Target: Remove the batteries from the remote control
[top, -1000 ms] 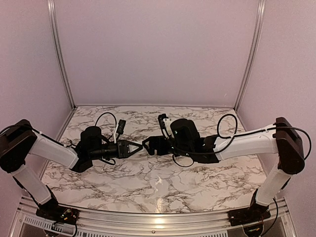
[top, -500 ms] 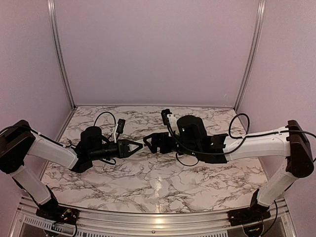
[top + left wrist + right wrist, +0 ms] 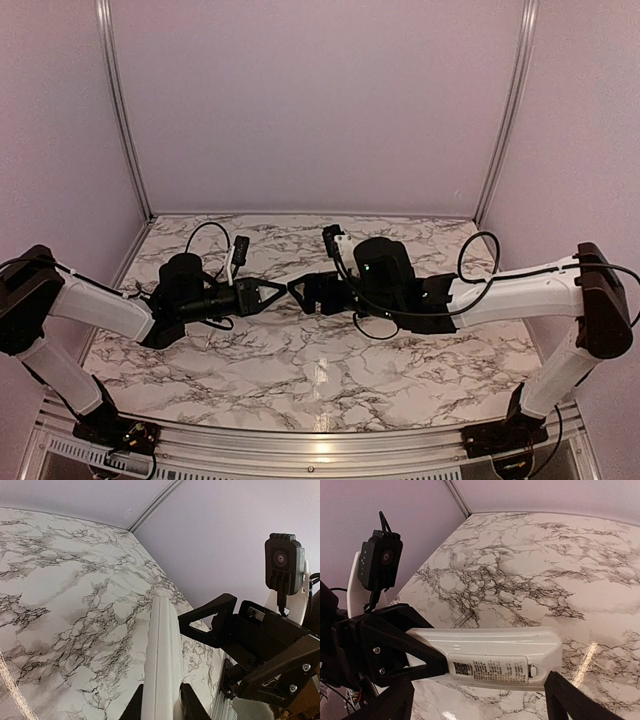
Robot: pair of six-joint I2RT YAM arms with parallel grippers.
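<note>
The remote control (image 3: 490,652) is a slim white bar held level above the table, its labelled back cover facing the right wrist camera and closed. My left gripper (image 3: 162,707) is shut on one end of it, and its black fingers (image 3: 405,650) show in the right wrist view. My right gripper (image 3: 479,682) is open, with its two fingers spread wide just below the remote's free length and not touching it. In the top view the left gripper (image 3: 278,292) and right gripper (image 3: 296,290) meet tip to tip over the table's middle. The batteries are hidden.
A thin pale strip (image 3: 462,617) lies on the marble table (image 3: 580,560) under the remote. Pale walls and metal corner posts (image 3: 120,110) close in the table at the back and sides. The right wrist camera (image 3: 284,567) hangs close to the remote's tip.
The right arm has stretched out a little and its gripper has edged up along the remote. The left gripper has kept its hold, lifting slightly.
</note>
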